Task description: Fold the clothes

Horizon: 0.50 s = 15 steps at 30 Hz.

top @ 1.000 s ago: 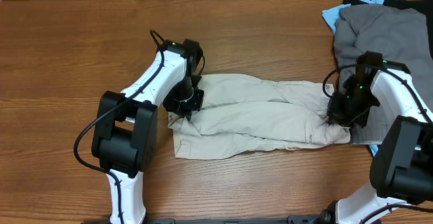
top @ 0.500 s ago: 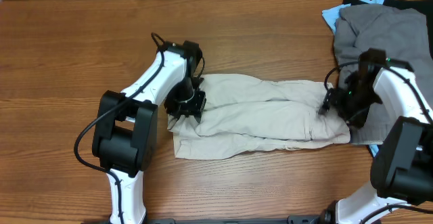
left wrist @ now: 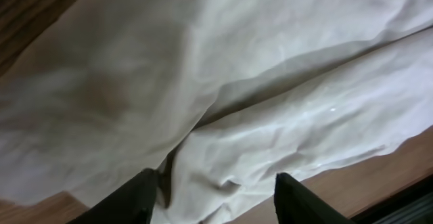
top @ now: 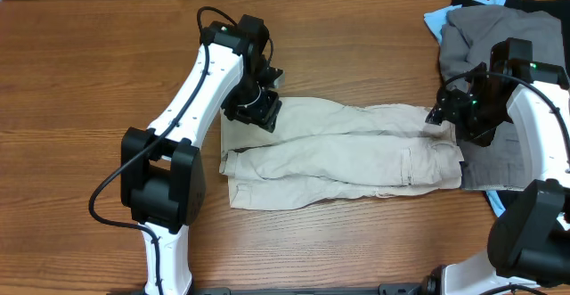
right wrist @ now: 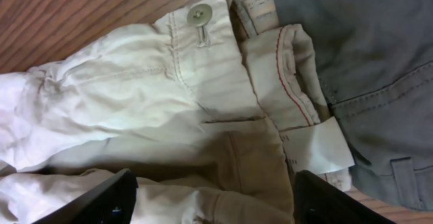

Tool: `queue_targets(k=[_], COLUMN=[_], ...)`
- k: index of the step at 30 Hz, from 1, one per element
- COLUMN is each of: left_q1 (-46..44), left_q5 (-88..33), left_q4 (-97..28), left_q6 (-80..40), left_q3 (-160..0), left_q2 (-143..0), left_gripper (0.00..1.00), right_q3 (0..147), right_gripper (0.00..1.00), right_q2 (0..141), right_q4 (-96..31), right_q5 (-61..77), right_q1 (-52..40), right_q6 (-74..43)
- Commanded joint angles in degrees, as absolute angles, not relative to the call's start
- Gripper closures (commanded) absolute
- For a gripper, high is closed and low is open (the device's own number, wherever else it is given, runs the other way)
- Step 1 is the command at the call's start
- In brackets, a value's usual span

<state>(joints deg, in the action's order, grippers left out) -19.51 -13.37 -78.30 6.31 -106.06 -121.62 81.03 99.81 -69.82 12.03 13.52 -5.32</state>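
Beige shorts (top: 343, 152) lying folded lengthwise mid-worktop (top: 89, 81), waistband end touching grey shorts (top: 499, 36). I'm hovering left gripper (top: 256, 115) over leg end, right gripper (top: 443, 117) over waistband, both spread, gripping nothing; probably lining up next fold

The left arm (top: 191, 86) and right arm (top: 545, 130) have white, rounded links joined by bulky black joints. A thin black cable (top: 98, 192) loops along each. The fingers (left wrist: 132, 200) are plain black wedges.
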Motion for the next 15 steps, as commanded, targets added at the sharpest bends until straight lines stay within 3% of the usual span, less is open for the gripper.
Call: queue_targets(k=[1,9,11,15], left_q1=[-20.3,-21.5,-21.6,-21.8], left_q5=[-15.5,-19.8,-19.8,-19.7], left_q4=[-75.6,-69.9,-69.5,-69.3], left_q6=[8.8,8.8,8.8,8.8], left_q3=[-101.0,-88.4,-86.7,-86.1], left_q2=[-121.3,-121.3,-121.3,-121.3], left_gripper=[0.46,0.77,0.82,0.82], right_q3=[80.5,71.5,68.5,65.8], right_gripper=[0.23,0.27,0.27,0.27], right_q2=[99.4,99.4,99.4,99.4], right_q4=[-69.7,-68.8,-67.1,-64.2], right_q5=[11.6,8.9,6.9,7.4], right_q1=[13.7,13.7,14.0,14.5], right_q6=[-4.4,-8.7,-11.2,-11.4])
